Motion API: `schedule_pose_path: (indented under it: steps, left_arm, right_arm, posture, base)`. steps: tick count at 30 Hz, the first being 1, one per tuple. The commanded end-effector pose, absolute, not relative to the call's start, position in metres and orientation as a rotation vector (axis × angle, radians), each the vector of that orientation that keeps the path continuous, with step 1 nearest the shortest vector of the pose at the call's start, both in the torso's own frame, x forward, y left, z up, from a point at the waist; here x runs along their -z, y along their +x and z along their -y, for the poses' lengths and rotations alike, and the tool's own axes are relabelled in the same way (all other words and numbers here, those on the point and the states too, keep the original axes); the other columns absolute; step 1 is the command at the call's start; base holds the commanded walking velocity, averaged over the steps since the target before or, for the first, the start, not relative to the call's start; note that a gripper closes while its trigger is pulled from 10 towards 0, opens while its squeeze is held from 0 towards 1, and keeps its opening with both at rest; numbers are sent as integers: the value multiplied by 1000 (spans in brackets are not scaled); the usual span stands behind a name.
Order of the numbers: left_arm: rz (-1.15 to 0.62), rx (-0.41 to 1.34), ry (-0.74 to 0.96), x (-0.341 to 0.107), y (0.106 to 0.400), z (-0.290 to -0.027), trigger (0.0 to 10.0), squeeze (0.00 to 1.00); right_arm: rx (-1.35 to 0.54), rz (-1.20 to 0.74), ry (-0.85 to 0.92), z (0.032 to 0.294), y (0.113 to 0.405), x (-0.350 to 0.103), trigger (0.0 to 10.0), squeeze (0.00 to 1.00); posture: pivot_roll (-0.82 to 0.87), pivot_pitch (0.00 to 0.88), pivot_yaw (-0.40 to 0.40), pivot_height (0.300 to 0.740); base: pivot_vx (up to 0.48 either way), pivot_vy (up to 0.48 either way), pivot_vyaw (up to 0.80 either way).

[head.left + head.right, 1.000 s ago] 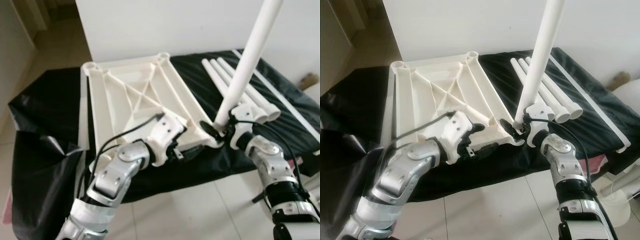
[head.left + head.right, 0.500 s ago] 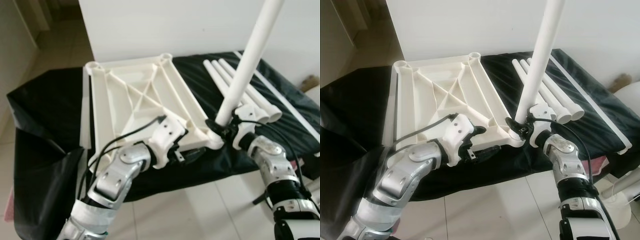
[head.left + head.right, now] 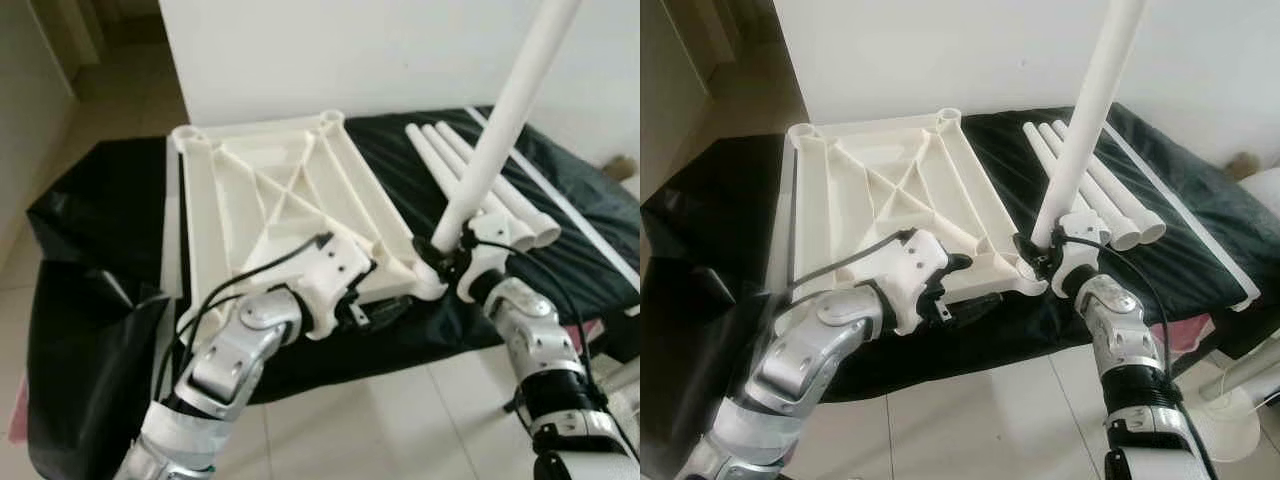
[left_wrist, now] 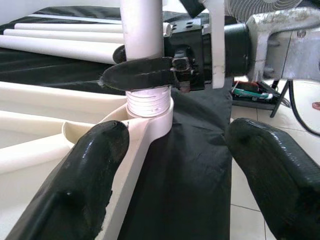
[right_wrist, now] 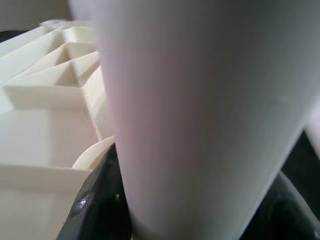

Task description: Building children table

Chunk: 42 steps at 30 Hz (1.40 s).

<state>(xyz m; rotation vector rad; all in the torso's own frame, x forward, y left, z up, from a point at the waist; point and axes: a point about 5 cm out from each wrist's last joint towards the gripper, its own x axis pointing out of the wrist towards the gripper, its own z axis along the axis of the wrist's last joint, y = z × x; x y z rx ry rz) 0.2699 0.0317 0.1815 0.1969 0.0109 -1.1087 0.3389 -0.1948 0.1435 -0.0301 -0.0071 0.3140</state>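
Note:
The white table top [image 3: 270, 200] lies upside down on a black-covered surface. At its near right corner socket [image 4: 150, 125] a white leg [image 3: 500, 130] stands leaning to the right, with its threaded end [image 4: 148, 102] in the socket. My right gripper [image 3: 440, 255] is shut on the leg just above the socket, and the leg [image 5: 200, 110] looms close in the right wrist view. My left gripper [image 3: 375, 290] is open at the top's near edge, just left of that corner. One of its fingers [image 4: 75, 185] rests against the rim.
Three spare white legs [image 3: 470, 180] lie side by side on the black cloth right of the top. A long white rail [image 3: 570, 210] lies beyond them. The white base of a stand [image 3: 1230, 420] sits on the tiled floor at the right. A wall stands behind.
The leg's upper end has tipped a little further to the right in my right gripper. The left gripper has stayed at the near edge.

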Motion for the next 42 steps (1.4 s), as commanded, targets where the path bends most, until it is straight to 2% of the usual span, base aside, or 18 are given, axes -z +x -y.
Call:
schedule_pose_path:
  steps: [1,15,19,22,38,39,40,42]
  left_arm:
    - [-4,1116,200,-181,268,-32,10000,0]
    - [-19,1097,208,-176,272,-38,10000,0]
    - [-18,1085,210,-176,274,-40,10000,0]
    - [-16,1084,209,-176,273,-40,10000,0]
    - [-6,1088,217,-177,274,-42,10000,0]
    - [-5,1089,221,-177,274,-42,10000,0]
    - [-4,1090,224,-177,274,-43,10000,0]
    - [-3,1090,226,-177,274,-43,10000,0]
  right_arm:
    - [-172,-84,41,199,336,-127,10000,0]
    - [47,-59,113,176,326,-126,10000,0]
    - [206,-79,159,158,319,-122,10000,0]
    - [251,-92,189,151,317,-122,10000,0]
    - [272,-82,240,144,312,-128,10000,0]
    - [267,-72,236,143,311,-130,10000,945]
    - [265,-63,224,143,311,-132,10000,1000]
    - [263,-57,214,143,311,-134,10000,1000]
  posture:
    - [-18,14,-30,740]
    - [-22,24,-43,740]
    - [-17,25,-51,740]
    - [-16,25,-50,740]
    - [-17,32,-43,740]
    - [-18,33,-40,740]
    - [-19,33,-39,740]
    - [-19,33,-39,740]
  base:
    - [0,0,0]
    - [0,0,0]
    - [0,0,0]
    - [0,0,0]
    - [0,0,0]
    - [0,0,0]
    - [0,0,0]
    - [0,0,0]
